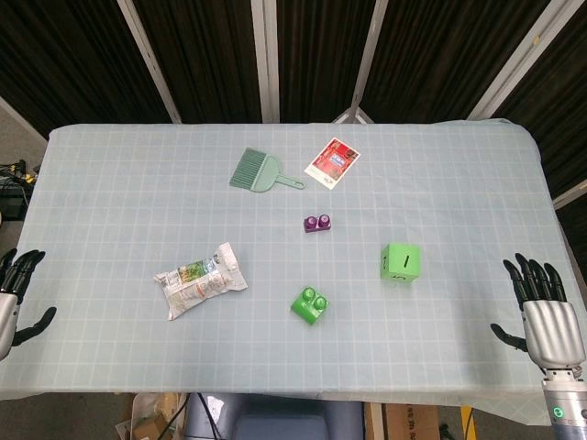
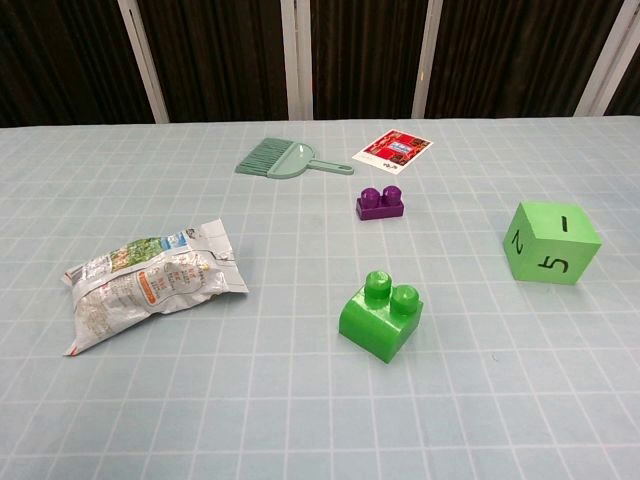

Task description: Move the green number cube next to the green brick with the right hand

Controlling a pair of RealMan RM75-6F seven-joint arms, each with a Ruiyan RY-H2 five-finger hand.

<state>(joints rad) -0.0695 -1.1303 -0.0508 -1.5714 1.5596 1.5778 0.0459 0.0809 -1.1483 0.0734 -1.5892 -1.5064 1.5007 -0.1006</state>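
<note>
**Cube and brick apart, both hands at the table's near corners**

Your target, the one green number cube [image 1: 401, 263], sits on the table [image 1: 110, 174] right of centre, on its own, with nothing touching it. In the chest view [image 2: 551, 243] you can read a 5 on its front face, a 2 on its left face and a single stroke on top. The one green brick [image 1: 311, 304] lies nearer to you and to the left of the cube, well apart from it; it has two studs on top and stands slightly turned [image 2: 381, 317].

Beyond the green brick you have one purple brick [image 1: 318, 223], also with two studs, about midway up the table. Farther back lie one green hand brush [image 1: 259, 171], its handle pointing right, and one red-and-white card [image 1: 332, 162] just right of that handle. On the left side there is one crumpled snack packet [image 1: 200, 280], lying flat.

Your right hand [image 1: 547, 316] hangs at the near right edge of the table, holding nothing, its fingers spread and pointing away from you. Your left hand [image 1: 18, 298] is at the near left edge, partly cut off by the frame; its fingers are likewise apart and it holds nothing. Neither hand shows in the chest view.
</note>
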